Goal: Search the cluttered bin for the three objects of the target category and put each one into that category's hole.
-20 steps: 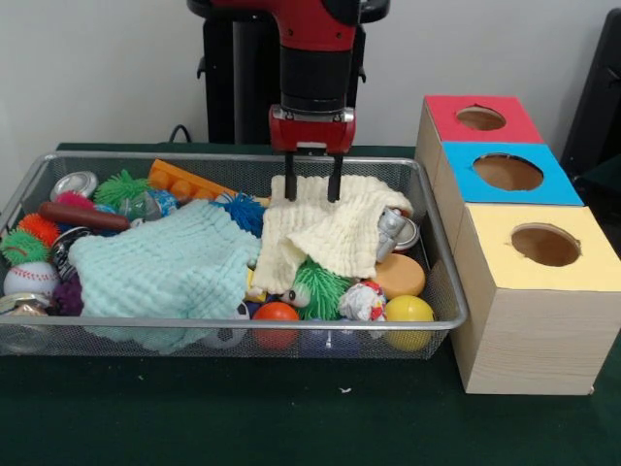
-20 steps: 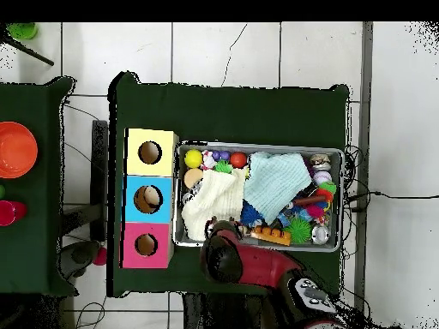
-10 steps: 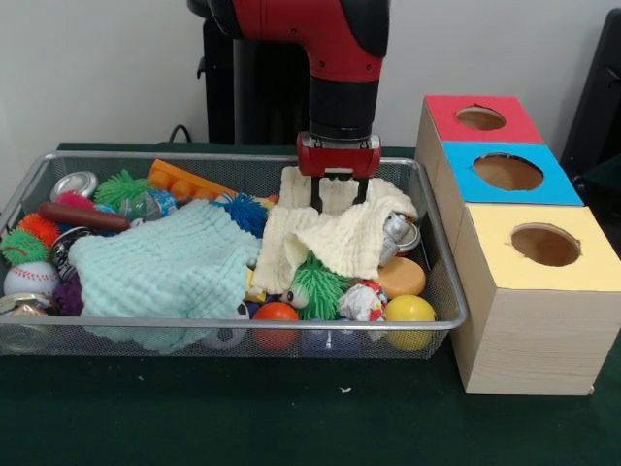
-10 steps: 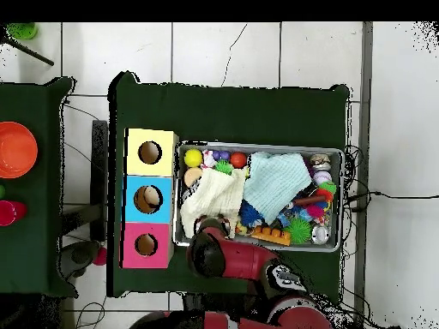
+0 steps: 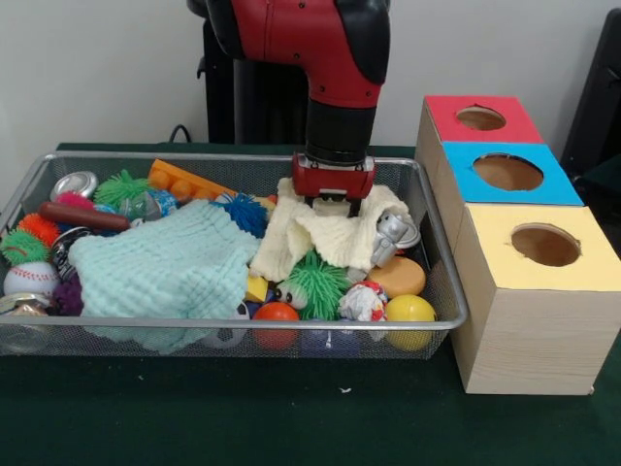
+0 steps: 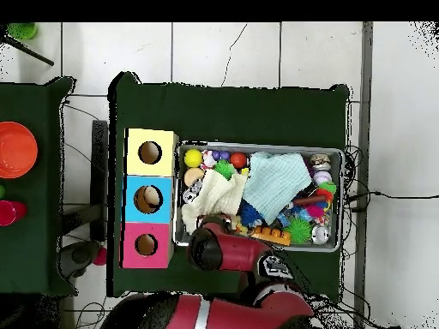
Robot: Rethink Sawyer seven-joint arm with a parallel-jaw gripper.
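Observation:
The silver wire mesh bin (image 5: 243, 155) stands on the green table, full of toys; it also shows in the overhead view (image 6: 257, 146). My gripper (image 5: 333, 206) is down in the bin's back right part, open on a cream cloth (image 5: 330, 238) that lies bunched beneath it. In the overhead view my arm hides the gripper, and the cream cloth (image 6: 214, 195) lies at the bin's left end. Beside the bin stands a wooden box with a red hole (image 5: 480, 118), a blue hole (image 5: 507, 172) and a yellow hole (image 5: 545, 245).
A mint cloth (image 5: 165, 267) covers the bin's middle left. Around it lie a green spiky ball (image 5: 315, 282), a yellow ball (image 5: 408, 311), an orange ball (image 5: 277, 313), a baseball (image 5: 29, 279), a silver toy figure (image 5: 391, 233) and an orange block (image 5: 184, 183).
My gripper has moved down and slightly to the picture's right at the bin's back in the front view and drawn the cream cloth together, uncovering more of the green spiky ball and the silver toy.

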